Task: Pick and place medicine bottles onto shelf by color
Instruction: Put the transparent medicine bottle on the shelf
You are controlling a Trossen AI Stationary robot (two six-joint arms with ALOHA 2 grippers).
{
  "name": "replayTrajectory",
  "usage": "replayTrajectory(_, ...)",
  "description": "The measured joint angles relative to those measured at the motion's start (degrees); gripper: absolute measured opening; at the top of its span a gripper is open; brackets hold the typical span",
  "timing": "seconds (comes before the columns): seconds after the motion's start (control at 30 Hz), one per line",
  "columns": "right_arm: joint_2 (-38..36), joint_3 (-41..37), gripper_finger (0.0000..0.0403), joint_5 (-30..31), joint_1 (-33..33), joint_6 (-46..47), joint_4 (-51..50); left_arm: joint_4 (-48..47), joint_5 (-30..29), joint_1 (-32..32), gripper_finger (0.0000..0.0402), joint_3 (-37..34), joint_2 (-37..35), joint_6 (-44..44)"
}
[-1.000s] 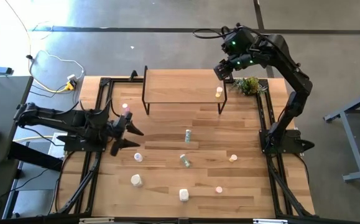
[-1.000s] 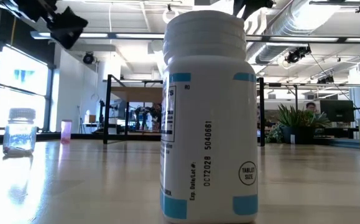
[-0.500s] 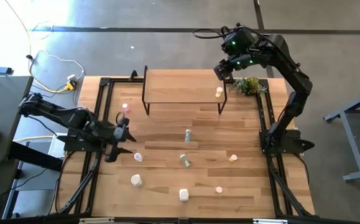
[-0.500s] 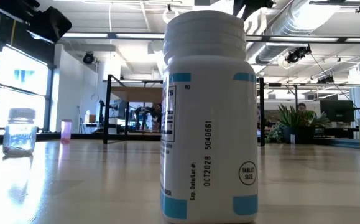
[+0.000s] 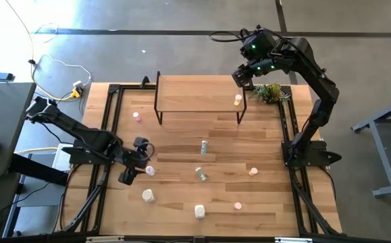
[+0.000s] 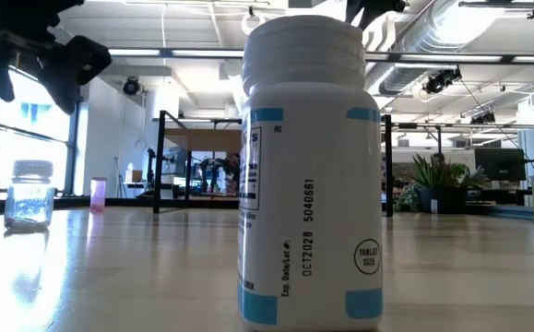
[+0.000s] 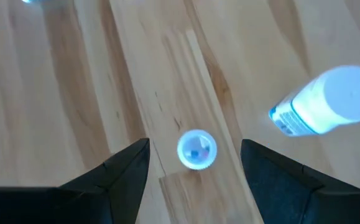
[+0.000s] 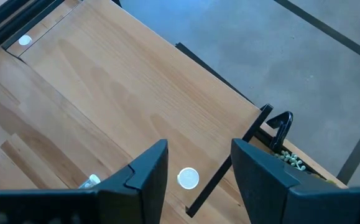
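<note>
White-capped bottle [image 7: 196, 149] between spread left pincer [image 7: 195, 163] fingers, seemingly untouched

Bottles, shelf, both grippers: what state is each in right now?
Left gripper: open, above small white-capped bottle.
Right gripper: open, high over wooden-topped black-legged shelf.
Yellow-orange bottle: upright, on shelf's right end.
Large white blue-labelled bottle: upright on table.
Pale green bottle: standing mid-table.

Small green plant [image 5: 269, 92] near table [image 5: 181, 196] corner
</note>
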Motion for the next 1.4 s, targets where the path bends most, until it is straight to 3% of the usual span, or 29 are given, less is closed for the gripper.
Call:
replayTrajectory(1.0, 0.0, 0.0, 0.0167, 0.0, 0.0, 0.0, 0.0, 4.2, 2.7, 2.1, 0.0237, -0.1, 17.8, -0.1)
replayTrajectory(1.4, 0.0, 0.0, 0.0167, 0.0, 0.0, 0.0, 0.0, 5.5, 3.6, 2.1, 0.0139, 0.0, 18.3, -0.1)
